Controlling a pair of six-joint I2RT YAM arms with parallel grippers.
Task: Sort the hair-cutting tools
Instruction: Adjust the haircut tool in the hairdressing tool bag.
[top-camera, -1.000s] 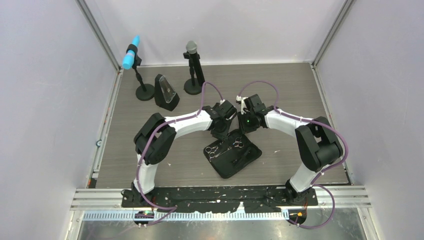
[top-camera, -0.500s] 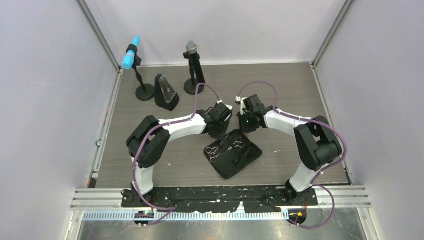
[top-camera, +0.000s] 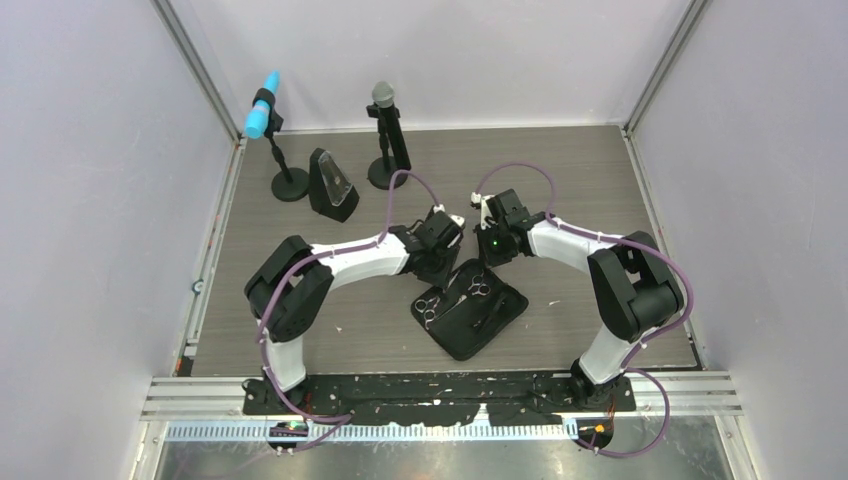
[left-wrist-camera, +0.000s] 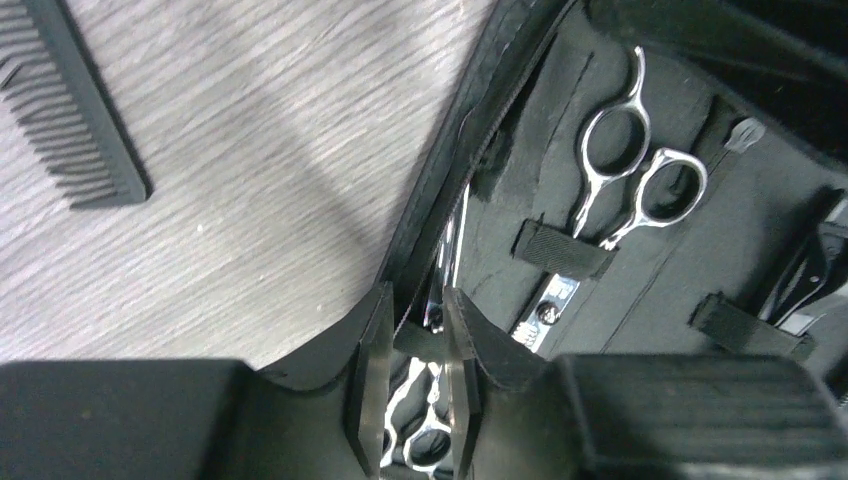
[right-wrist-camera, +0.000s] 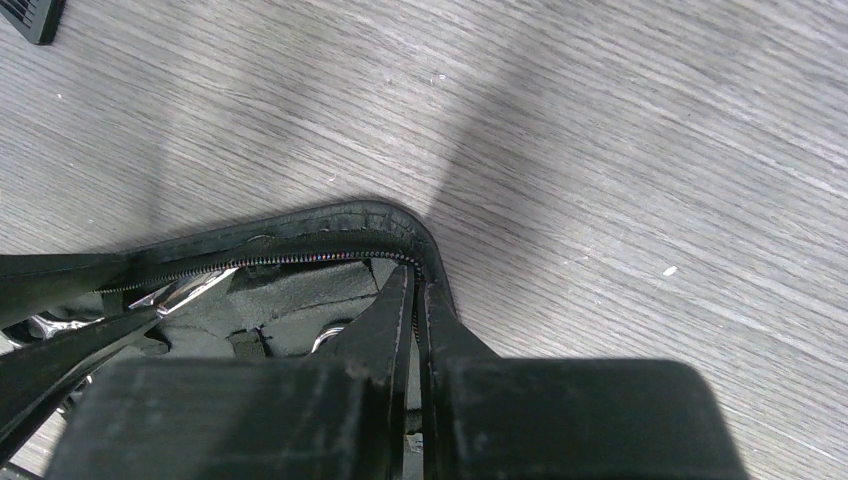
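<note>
Right wrist: right end effector (right-wrist-camera: 412, 285) pressed on toothed zipper rim of fabric pouch (right-wrist-camera: 300, 225); left end effector (left-wrist-camera: 415, 300) slightly spread.

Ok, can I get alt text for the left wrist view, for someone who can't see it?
The left hand, fingers narrowly parted, straddles the zippered edge of an open black pouch, with silver scissors glinting between them. A second pair of scissors sits strapped inside the pouch, and a black comb lies on the wood-grain table at upper left.
</note>
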